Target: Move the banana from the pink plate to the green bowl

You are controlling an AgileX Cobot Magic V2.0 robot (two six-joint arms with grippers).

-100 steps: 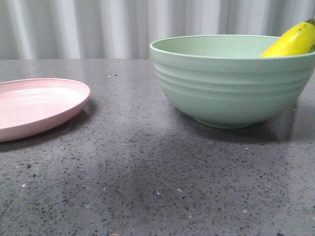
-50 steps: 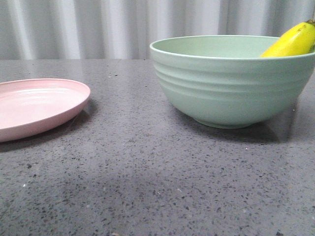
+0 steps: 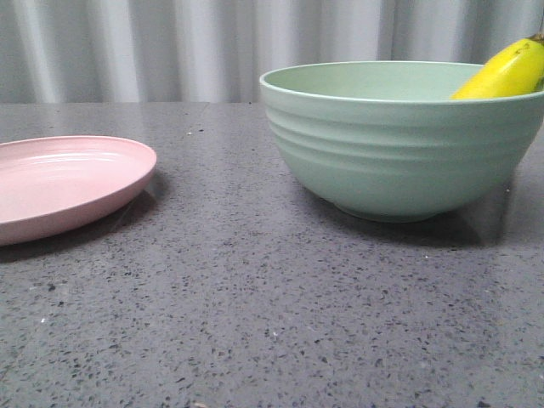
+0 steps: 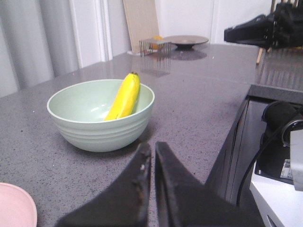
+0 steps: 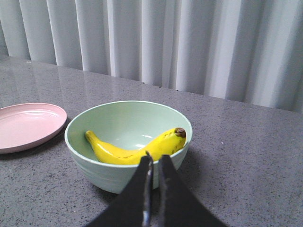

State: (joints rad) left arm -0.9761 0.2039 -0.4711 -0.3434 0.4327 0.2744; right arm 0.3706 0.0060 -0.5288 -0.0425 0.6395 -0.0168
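banana (image 5: pixel 137 149): one, bright yellow, curved. lies inside the green bowl (image 5: pixel 120 177), body along the inner floor, one end leaning up against the wall so that the dark tip reaches the rim. in the front view only that raised end shows above the rim at the far right edge (image 3: pixel 507 72); in the left wrist view it stands steeply against the far wall (image 4: pixel 124 96).

green bowl: one, pale mint, deep, ridged outside, small foot. stands upright on the table (image 3: pixel 255 314), on the right of the front view (image 3: pixel 395 144). also seen in the left wrist view (image 4: pixel 99 127).

pink plate (image 3: pixel 64 183): one, shallow, low rim, nothing on it. sits flat on the table, well apart from the bowl, on the left of the front view. partly seen in the right wrist view (image 5: pixel 28 125) and as a sliver in the left wrist view (image 4: pixel 14 210).

table: grey speckled stone surface.

left gripper (image 4: pixel 152 156): black fingers pressed together, only a thin slit between them, clenched on nothing. clear of the bowl.

right gripper (image 5: pixel 155 163): fingers likewise drawn together, clenched on nothing, tips in line with the bowl's near rim.

curtain (image 3: pixel 170 47): pale, pleated, behind the table.
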